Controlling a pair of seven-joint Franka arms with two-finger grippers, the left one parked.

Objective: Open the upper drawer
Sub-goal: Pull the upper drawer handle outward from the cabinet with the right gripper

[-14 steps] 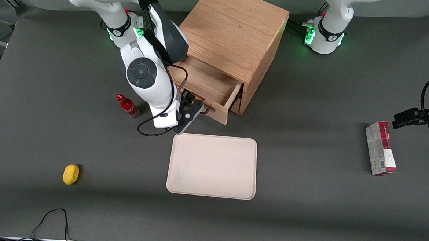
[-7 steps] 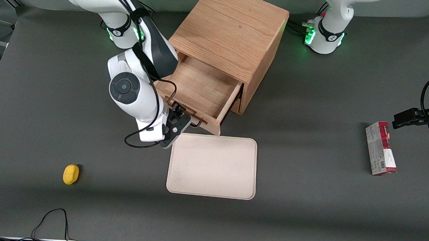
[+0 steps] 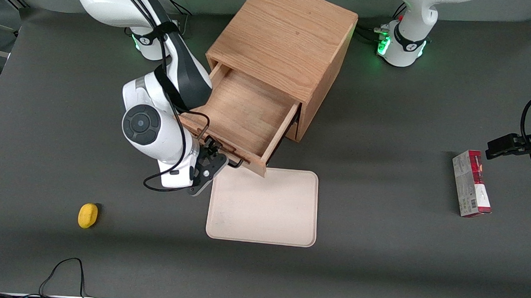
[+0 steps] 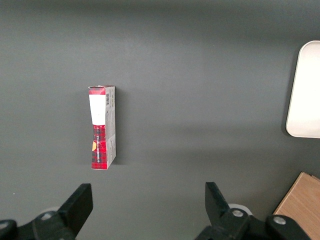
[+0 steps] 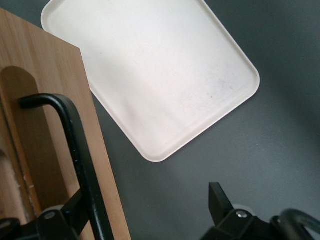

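Note:
The light oak cabinet (image 3: pixel 285 36) has its upper drawer (image 3: pixel 244 111) pulled far out, and the bare wooden floor of the drawer shows. The drawer front (image 5: pixel 45 125) carries a black wire bar handle (image 5: pixel 80 150). My gripper (image 3: pixel 215 157) is at that handle (image 3: pixel 231 158), in front of the drawer and high above the tray's edge. In the right wrist view the gripper (image 5: pixel 150 205) is open: one finger (image 5: pixel 75 212) sits between the bar and the wood, the other finger (image 5: pixel 217 197) stands well apart over the grey table.
A cream tray (image 3: pixel 262 205) lies flat in front of the drawer, its corner under the drawer front. A yellow fruit (image 3: pixel 88 215) sits toward the working arm's end. A red and white box (image 3: pixel 471 183) lies toward the parked arm's end. A black cable (image 3: pixel 66 270) loops near the camera.
The upper drawer has slid much farther out of the cabinet toward the camera, with my gripper moving along at its handle. My arm now hides the red bottle seen earlier.

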